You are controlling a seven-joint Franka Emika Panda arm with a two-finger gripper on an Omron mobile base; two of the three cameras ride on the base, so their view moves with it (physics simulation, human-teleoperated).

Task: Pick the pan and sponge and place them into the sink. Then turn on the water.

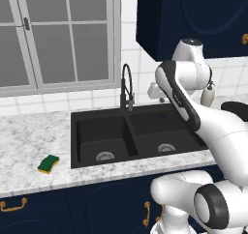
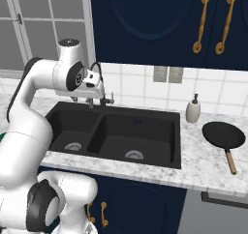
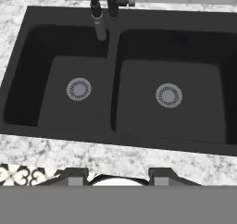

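The black frying pan (image 2: 224, 135) lies on the marble counter right of the sink, its handle pointing to the front. Left of the sink, near the counter's front, rests the green-and-yellow sponge (image 1: 48, 164). Both basins of the black double sink (image 3: 113, 102) hold nothing but their silvery drains. My gripper (image 3: 118, 176) hangs above the sink's front rim, looking down into it; its fingers stand apart with nothing between them. From the base views the hand (image 2: 92, 94) sits high over the sink's front rim, well in front of the faucet (image 1: 127, 85). No water shows at the spout.
A white soap dispenser (image 2: 193, 109) stands at the back of the counter between sink and pan. A window fills the wall behind the left counter; dark blue cabinets hang above the right. The counter's front edge runs just below the sink.
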